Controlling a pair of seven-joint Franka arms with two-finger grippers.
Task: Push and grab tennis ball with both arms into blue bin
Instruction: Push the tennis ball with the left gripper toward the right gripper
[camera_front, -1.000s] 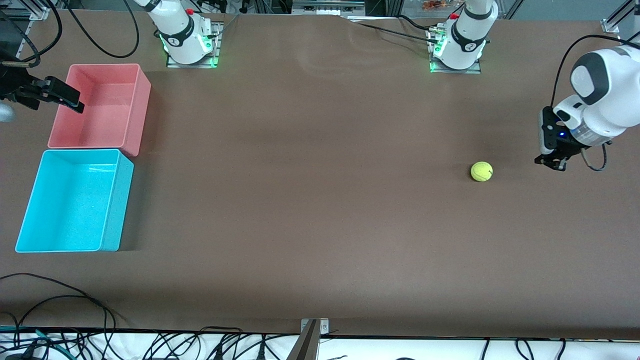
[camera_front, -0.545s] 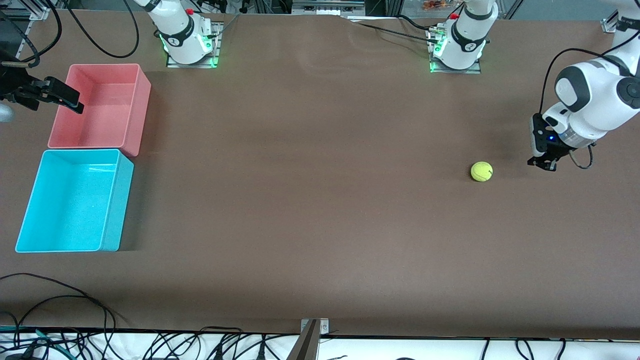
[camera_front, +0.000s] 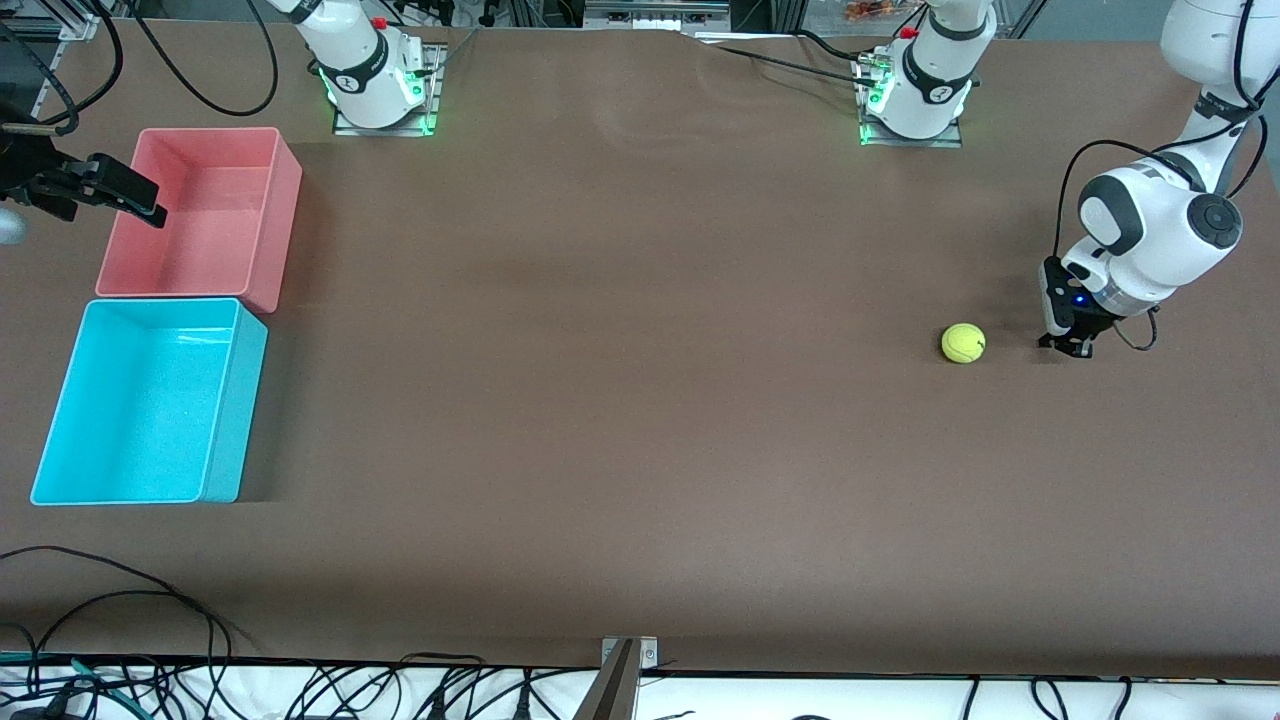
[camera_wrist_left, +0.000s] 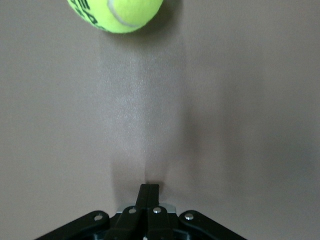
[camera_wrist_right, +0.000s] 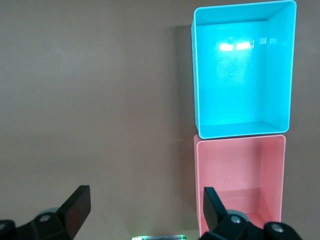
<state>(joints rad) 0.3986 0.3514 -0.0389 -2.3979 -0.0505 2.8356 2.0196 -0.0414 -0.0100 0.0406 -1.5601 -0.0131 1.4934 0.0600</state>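
Observation:
The yellow-green tennis ball (camera_front: 963, 343) lies on the brown table toward the left arm's end. My left gripper (camera_front: 1063, 346) hangs low over the table beside the ball, a short gap away on the side toward the left arm's end. It is shut and holds nothing. In the left wrist view the ball (camera_wrist_left: 117, 12) sits ahead of the shut left gripper (camera_wrist_left: 150, 189). The blue bin (camera_front: 236, 400) stands at the right arm's end. My right gripper (camera_front: 110, 200) waits open over the pink bin's outer edge. The right wrist view looks down on the blue bin (camera_wrist_right: 196, 70) past my open right gripper (camera_wrist_right: 145, 207).
A pink bin (camera_front: 283, 215) stands against the blue bin, farther from the front camera; the right wrist view shows this pink bin (camera_wrist_right: 240, 190) too. The arm bases (camera_front: 380, 85) (camera_front: 915, 95) stand along the table's back edge. Cables (camera_front: 120, 620) trail at the front edge.
The left arm has swung its shut gripper down and toward the ball, closing much of the gap. The ball and the right arm have not moved.

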